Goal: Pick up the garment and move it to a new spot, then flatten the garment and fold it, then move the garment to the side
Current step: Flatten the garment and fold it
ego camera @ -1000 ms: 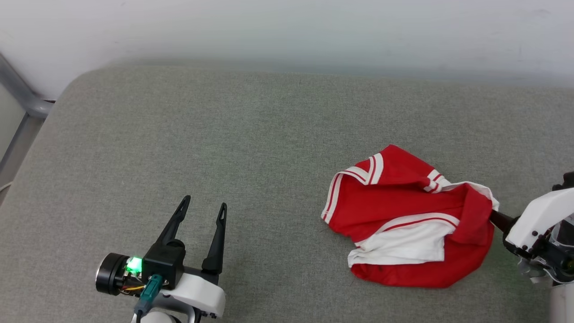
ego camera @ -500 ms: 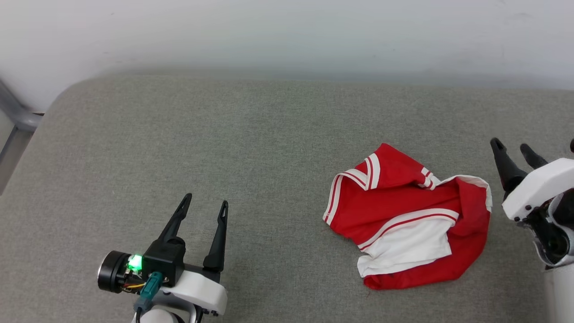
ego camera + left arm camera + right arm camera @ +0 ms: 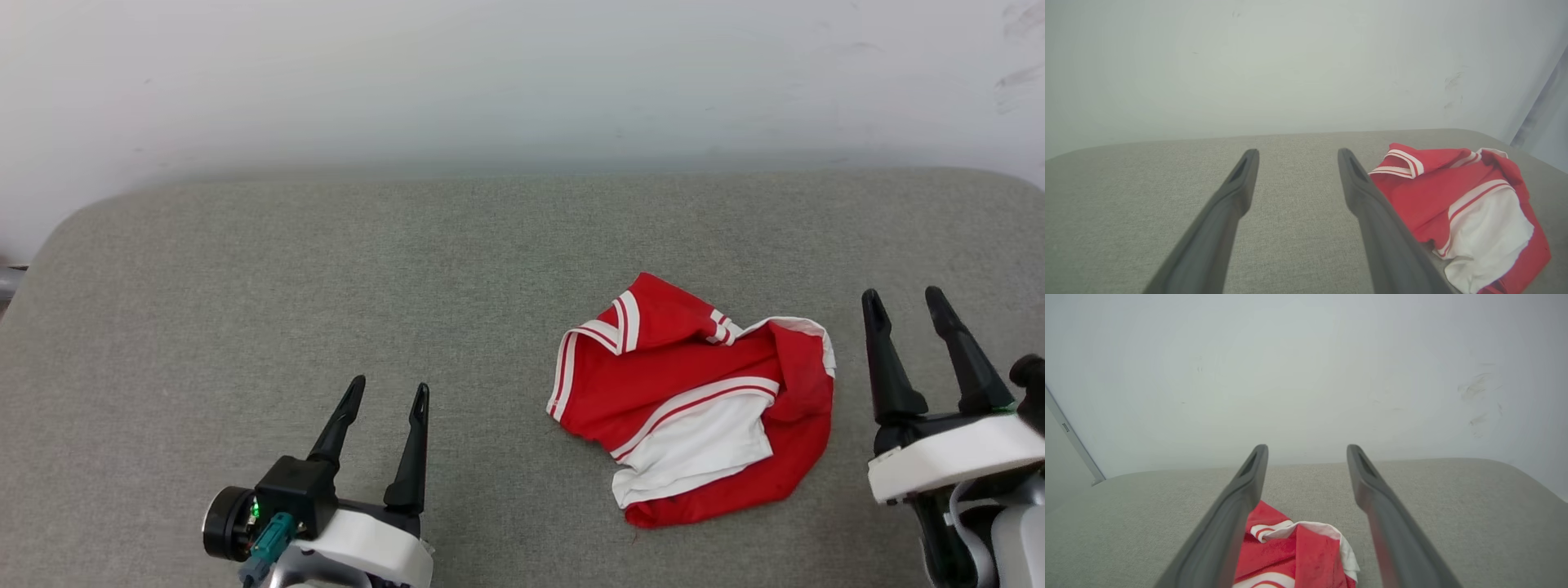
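Presently, the garment [image 3: 694,408] is lying crumpled on the grey fabric surface [image 3: 326,269], just beside the right end effector [image 3: 902,296], whose fingers are standing spread apart, gripping nothing. The left end effector [image 3: 389,386] is hovering with fingers likewise parted, well apart from the garment.
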You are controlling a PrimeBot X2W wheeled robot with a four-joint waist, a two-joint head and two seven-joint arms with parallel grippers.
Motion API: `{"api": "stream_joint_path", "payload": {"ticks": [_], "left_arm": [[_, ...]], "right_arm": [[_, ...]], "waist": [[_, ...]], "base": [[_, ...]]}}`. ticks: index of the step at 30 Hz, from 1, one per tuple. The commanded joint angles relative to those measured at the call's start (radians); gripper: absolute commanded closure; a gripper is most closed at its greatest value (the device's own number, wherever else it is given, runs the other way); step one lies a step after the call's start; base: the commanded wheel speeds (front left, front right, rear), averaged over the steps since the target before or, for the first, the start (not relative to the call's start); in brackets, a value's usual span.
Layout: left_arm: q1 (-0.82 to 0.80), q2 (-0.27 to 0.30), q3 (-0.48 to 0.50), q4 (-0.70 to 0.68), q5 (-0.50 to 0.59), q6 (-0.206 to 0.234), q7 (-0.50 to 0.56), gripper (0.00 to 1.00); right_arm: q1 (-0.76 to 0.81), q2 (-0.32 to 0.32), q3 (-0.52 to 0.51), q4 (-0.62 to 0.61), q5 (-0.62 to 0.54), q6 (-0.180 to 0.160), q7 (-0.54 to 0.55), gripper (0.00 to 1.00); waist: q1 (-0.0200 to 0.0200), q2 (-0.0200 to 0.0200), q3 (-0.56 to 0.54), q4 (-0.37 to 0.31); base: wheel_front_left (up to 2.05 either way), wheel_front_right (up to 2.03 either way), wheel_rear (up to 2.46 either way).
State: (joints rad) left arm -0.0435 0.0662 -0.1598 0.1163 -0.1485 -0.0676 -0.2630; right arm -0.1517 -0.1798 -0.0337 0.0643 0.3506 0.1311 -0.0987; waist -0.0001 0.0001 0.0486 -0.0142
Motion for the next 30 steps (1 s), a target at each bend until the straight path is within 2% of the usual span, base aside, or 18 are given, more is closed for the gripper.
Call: {"api": "stream_joint_path", "payload": {"ticks": [1, 8, 10, 13, 18, 19, 23, 26, 30], "left_arm": [[0.012, -0.001, -0.005, 0.002, -0.005, -0.004, -0.003, 0.00], [0.015, -0.009, -0.032, 0.032, -0.018, -0.007, -0.002, 0.00], [-0.007, -0.012, -0.045, 0.038, -0.055, -0.012, 0.027, 0.00], [-0.047, -0.014, -0.083, 0.046, -0.086, -0.023, 0.137, 0.00], [-0.116, -0.014, -0.148, 0.056, -0.153, -0.031, 0.456, 0.00], [-0.116, -0.014, -0.148, 0.056, -0.153, -0.031, 0.456, 0.00], [-0.166, -0.012, -0.196, 0.033, -0.219, -0.043, 0.678, 0.00], [-0.198, 0.004, -0.210, 0.048, -0.237, -0.047, 0.764, 0.00], [-0.235, -0.004, -0.196, 0.075, -0.285, -0.033, 0.791, 0.00]], "right_arm": [[0.024, 0.013, 0.000, -0.014, -0.007, -0.001, -0.018, 0.00], [0.076, 0.059, -0.027, -0.054, -0.043, -0.001, -0.030, 0.00], [0.079, 0.066, -0.037, -0.067, -0.050, -0.001, -0.022, 0.00], [0.075, 0.070, -0.047, -0.084, -0.057, -0.001, -0.007, 0.00], [0.080, 0.077, -0.052, -0.102, -0.069, -0.001, 0.009, 0.00], [0.080, 0.077, -0.052, -0.102, -0.069, -0.001, 0.009, 0.00], [0.074, 0.082, -0.048, -0.108, -0.076, -0.001, 0.013, 0.00], [0.054, 0.084, -0.031, -0.103, -0.094, -0.001, 0.009, 0.00], [0.040, 0.091, -0.024, -0.086, -0.091, -0.001, -0.006, 0.00]], "waist": [[0.0001, -0.0001, -0.003, -0.007], [0.0001, -0.0001, 0.000, -0.034], [0.0001, -0.0001, 0.007, -0.042], [0.0001, -0.0001, 0.024, -0.058], [0.0001, -0.0001, 0.060, -0.082], [0.0001, -0.0001, 0.060, -0.082], [0.0001, -0.0001, 0.095, -0.104], [0.0001, -0.0001, 0.123, -0.126], [0.0001, -0.0001, 0.152, -0.149]], "base": [[0.00, 0.00, 0.00], [0.00, 0.00, 0.00], [0.00, 0.00, 0.00], [0.00, 0.00, 0.00], [0.00, 0.00, 0.00], [0.00, 0.00, 0.00], [0.00, 0.00, 0.00], [0.00, 0.00, 0.00], [0.00, 0.00, 0.00]]}}
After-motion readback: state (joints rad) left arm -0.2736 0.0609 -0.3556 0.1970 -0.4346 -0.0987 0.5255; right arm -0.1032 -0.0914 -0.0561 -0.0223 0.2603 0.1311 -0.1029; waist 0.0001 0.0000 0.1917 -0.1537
